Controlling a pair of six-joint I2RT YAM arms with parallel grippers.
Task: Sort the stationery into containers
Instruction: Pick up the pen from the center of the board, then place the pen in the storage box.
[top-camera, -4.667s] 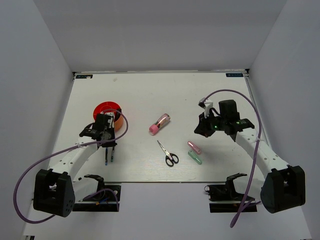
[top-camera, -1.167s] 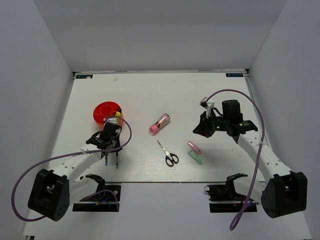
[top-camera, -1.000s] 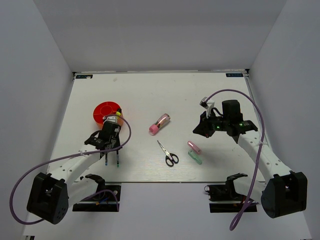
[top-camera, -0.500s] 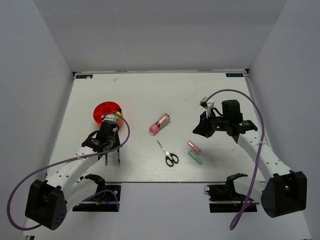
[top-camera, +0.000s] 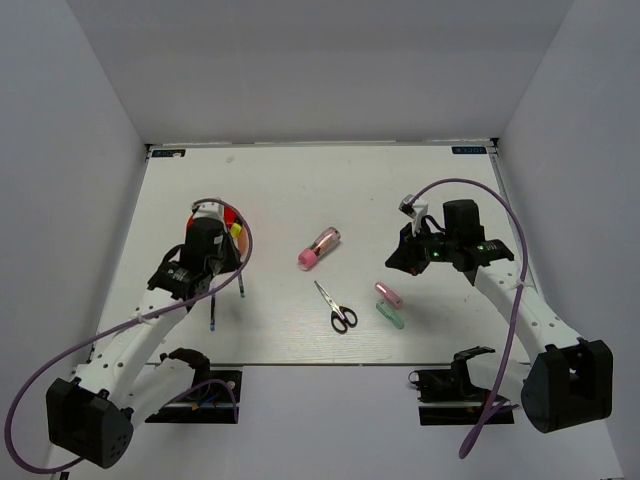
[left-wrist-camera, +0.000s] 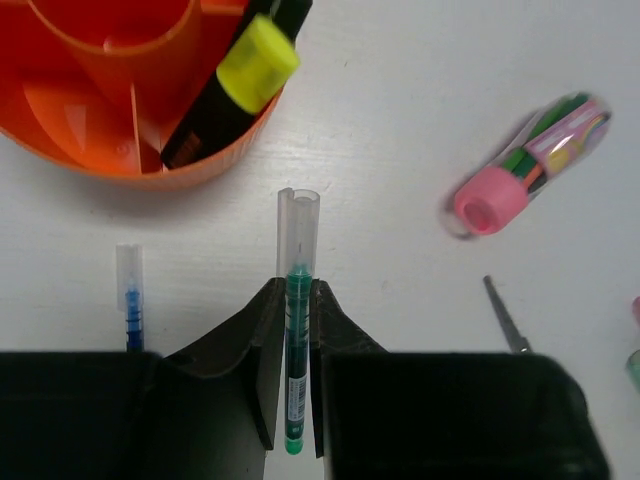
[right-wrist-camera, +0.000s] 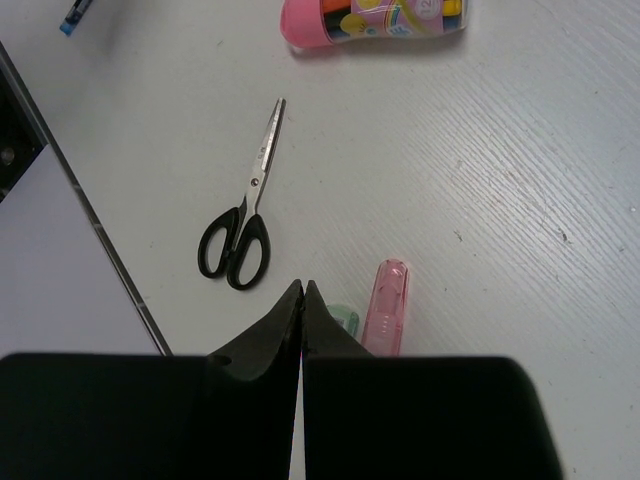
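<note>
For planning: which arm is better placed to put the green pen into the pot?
Left: the left pincer grips the green pen beside the orange pot; the right pincer is shut, distant.

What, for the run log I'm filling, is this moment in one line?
left gripper: shut on green pen near pot | right gripper: shut, empty | highlighter: in pot

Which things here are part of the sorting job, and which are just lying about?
Job: orange pot, yellow-capped highlighter already in it; green pen in the left gripper; on the table, blue pen, pink tube, scissors, pink capsule, green capsule.
Not the job: arm clamps at the near edge, stickers at the far corners; both rig fixtures, nothing to sort.
</note>
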